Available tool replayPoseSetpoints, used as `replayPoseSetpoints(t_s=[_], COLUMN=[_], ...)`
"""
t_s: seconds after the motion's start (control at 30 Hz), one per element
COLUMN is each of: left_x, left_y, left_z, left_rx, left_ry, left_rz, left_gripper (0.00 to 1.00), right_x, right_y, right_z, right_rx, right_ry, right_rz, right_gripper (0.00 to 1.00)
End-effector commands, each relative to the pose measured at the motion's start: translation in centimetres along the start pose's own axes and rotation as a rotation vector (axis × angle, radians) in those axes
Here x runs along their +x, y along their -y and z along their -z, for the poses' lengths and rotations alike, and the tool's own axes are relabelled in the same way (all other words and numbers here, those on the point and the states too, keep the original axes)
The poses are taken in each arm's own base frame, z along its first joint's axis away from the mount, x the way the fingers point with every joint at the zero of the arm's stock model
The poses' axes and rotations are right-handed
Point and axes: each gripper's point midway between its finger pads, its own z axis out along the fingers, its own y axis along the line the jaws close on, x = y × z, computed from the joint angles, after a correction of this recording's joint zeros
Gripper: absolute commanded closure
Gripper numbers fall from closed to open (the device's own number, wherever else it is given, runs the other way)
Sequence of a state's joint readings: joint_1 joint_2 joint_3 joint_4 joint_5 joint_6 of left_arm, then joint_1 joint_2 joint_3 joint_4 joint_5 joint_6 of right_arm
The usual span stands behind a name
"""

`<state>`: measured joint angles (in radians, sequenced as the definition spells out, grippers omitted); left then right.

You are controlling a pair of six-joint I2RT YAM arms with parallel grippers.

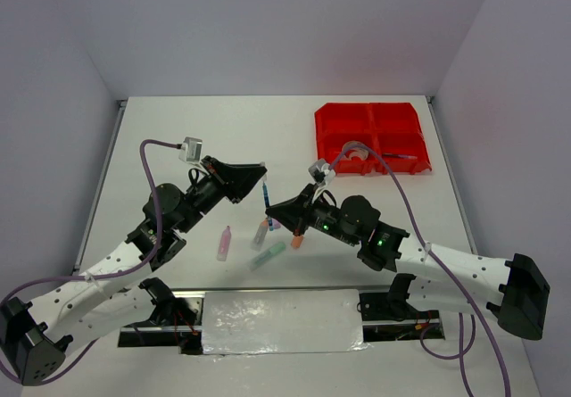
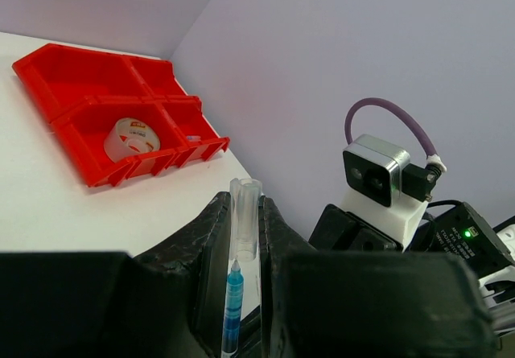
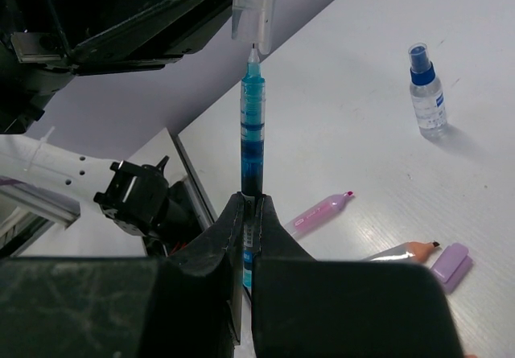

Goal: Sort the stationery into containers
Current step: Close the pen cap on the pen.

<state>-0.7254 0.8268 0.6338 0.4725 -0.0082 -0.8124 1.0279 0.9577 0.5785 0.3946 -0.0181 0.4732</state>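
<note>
My left gripper (image 2: 244, 213) is shut on a clear pen cap (image 2: 245, 217), which points down. My right gripper (image 3: 251, 205) is shut on the lower barrel of a blue pen (image 3: 253, 133) held upright. The pen's tip sits right at the mouth of the cap (image 3: 254, 8). In the top view the two grippers meet over the middle of the table, the left gripper (image 1: 259, 172) above the right gripper (image 1: 275, 210). The red containers (image 1: 370, 136) stand at the far right with a tape roll (image 2: 131, 138) in a near bin. Below the grippers lie a pink highlighter (image 1: 223, 243), a green highlighter (image 1: 268, 255) and an orange-tipped one (image 3: 406, 251).
A small blue-capped clear bottle (image 3: 425, 92) stands on the table beyond the pen. A purple cap (image 3: 451, 261) lies beside the orange-tipped highlighter. A thin dark pen (image 1: 397, 156) rests in a near bin. A metal rail (image 1: 268, 312) runs along the table's near edge.
</note>
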Motion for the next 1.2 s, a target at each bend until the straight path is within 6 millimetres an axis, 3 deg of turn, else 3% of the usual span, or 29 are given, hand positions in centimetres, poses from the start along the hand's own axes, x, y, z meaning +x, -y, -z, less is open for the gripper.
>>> replayPoseSetpoints(t_s=[0.0,0.8,1.17], left_x=[-0.9,-0.8,-0.2], left_y=[1.5,1.1,0.8], left_z=[0.1,0.4,0.6], left_rx=[0.063,0.054,0.050], left_ry=[0.032,0.036,0.027], left_rz=[-0.029,-0.046,0.004], left_gripper=[1.00,1.00,1.00], right_x=[-2.8,-3.4,-5.3], right_y=[-1.5,-1.4,-1.7], right_z=[-0.4,-0.3,-1.1], right_rx=[-0.028,-0.015,0.002], right_ry=[0.067,0.088,0.132], right_rz=[0.021,0.025,0.058], right_gripper=[1.00,1.00,1.00])
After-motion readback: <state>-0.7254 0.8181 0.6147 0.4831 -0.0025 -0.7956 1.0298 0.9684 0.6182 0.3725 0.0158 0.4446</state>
